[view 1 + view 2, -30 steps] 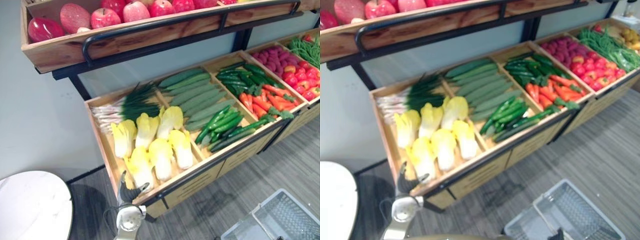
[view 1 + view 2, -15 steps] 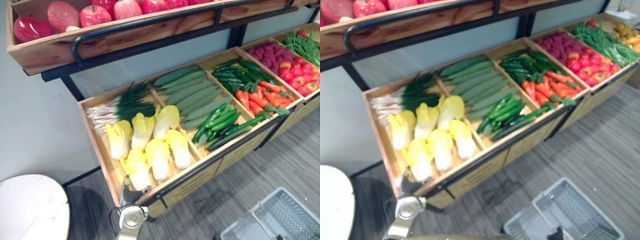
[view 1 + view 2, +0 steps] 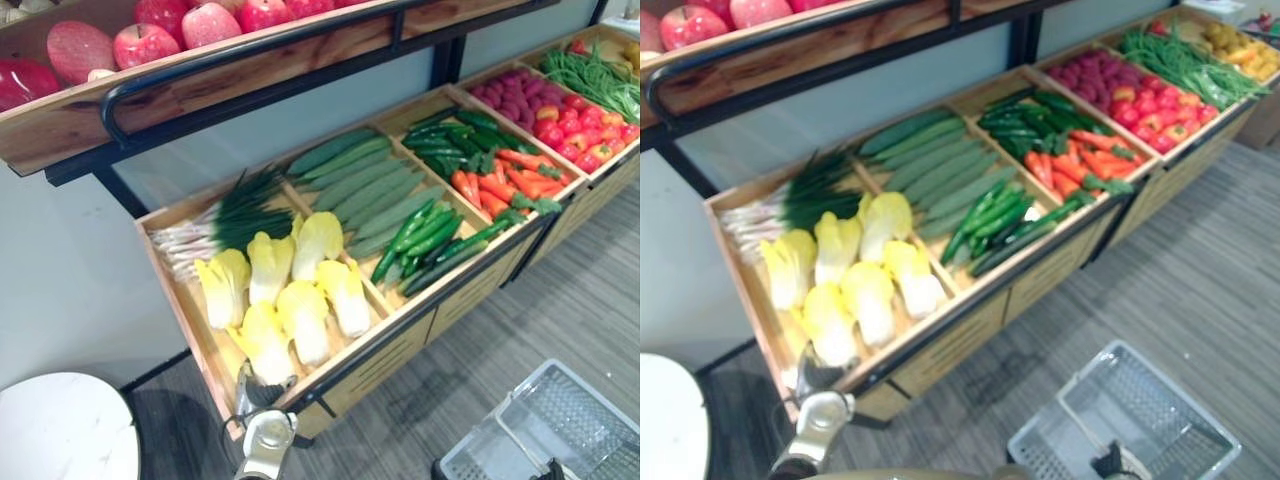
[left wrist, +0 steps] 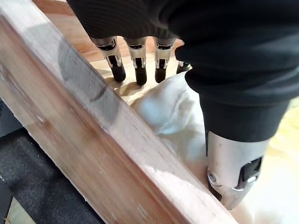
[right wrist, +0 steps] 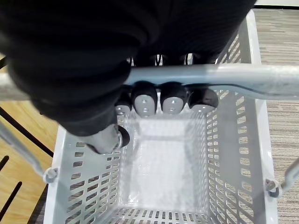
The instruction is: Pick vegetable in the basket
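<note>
The head camera and the left hand have moved: the whole scene has slid toward 9 o'clock, and more of the pale grey slotted plastic basket (image 3: 562,405) shows on the floor at 5 o'clock. The left hand (image 3: 258,388) is at 7 o'clock, at the front rim of the slanted wooden crate (image 3: 172,295).

It reaches over that rim with its fingers (image 4: 140,65) straight, their dark tips down on the crate floor. They are not closed on anything. Its thumb (image 4: 233,172) lies on the other side of the white stem of the nearest pale yellow Chinese cabbage (image 4: 170,112). That cabbage lies at the 6 o'clock end of its compartment. Long green cucumbers (image 3: 370,185) lie at 2 o'clock from it and green spring onions (image 3: 235,215) at 12 o'clock.

The right hand (image 5: 79,60) has its fingers curled round the basket's grey bar handle (image 5: 243,77).
</note>
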Available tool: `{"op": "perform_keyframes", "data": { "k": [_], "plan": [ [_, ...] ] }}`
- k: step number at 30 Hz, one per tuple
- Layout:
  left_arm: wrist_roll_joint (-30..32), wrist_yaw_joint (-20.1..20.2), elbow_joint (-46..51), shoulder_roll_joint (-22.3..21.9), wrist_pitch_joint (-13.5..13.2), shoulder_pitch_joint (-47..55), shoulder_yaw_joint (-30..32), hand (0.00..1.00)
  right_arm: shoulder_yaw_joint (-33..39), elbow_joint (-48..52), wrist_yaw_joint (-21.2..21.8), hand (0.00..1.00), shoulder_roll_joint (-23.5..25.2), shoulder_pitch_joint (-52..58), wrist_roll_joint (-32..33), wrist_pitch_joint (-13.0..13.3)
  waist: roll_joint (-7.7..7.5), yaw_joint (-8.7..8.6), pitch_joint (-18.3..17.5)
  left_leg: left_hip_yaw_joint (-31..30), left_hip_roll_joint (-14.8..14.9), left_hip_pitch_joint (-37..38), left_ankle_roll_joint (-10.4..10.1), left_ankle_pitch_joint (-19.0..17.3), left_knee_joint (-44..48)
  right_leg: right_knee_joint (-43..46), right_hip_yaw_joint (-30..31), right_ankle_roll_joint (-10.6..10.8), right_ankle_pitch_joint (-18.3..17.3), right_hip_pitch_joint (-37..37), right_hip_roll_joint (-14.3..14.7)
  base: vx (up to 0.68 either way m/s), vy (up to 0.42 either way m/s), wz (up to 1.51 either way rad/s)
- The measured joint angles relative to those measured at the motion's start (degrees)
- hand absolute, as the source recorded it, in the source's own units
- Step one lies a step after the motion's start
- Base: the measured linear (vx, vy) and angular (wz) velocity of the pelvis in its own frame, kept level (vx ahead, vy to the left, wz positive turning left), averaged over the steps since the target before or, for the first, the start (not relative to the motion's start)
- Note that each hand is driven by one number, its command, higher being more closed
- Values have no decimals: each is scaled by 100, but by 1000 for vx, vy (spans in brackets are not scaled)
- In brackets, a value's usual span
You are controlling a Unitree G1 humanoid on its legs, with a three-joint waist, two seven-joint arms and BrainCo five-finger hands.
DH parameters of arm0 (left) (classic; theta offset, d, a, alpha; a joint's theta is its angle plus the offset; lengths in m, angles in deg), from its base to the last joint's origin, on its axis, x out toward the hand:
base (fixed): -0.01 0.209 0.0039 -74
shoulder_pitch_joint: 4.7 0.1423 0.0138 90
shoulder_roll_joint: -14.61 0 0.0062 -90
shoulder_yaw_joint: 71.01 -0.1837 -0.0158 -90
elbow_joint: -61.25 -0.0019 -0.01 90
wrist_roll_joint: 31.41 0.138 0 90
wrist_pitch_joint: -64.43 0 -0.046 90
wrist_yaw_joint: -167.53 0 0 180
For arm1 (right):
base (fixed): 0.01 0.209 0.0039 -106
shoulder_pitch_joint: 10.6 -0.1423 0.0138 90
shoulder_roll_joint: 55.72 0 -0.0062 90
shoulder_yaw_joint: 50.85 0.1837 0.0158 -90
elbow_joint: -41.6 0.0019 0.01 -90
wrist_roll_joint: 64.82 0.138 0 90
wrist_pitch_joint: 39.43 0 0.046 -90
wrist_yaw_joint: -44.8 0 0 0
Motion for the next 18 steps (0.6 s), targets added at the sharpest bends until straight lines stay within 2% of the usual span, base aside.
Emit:
{"op": "perform_keyframes", "data": {
  "k": [2,3,10,18],
  "plan": [
    [1,-59,-184,1,13,-113,27,0,-86,0,-17,100,-1,-4,0,7,-1,5,1,58,28,45,-43,-17,0,-2,45,5,3,8,30,-33,-22,-15],
    [-1,-93,-272,3,21,-143,76,100,-137,0,-22,100,-2,-16,0,11,-1,-5,0,98,45,80,-53,-21,0,-9,86,6,4,14,51,-24,-16,-13],
    [28,-297,-395,46,86,-233,119,100,-401,-27,-19,100,-52,-6,0,96,-3,-10,1,119,98,82,-89,-21,-1,-106,140,-7,24,14,120,-8,-14,-5],
    [-24,-305,-485,93,82,-310,240,100,-414,-51,-13,100,-51,-12,1,97,-10,-7,6,113,103,104,-94,-22,-1,-125,136,-16,80,65,126,0,0,0]
  ]
}}
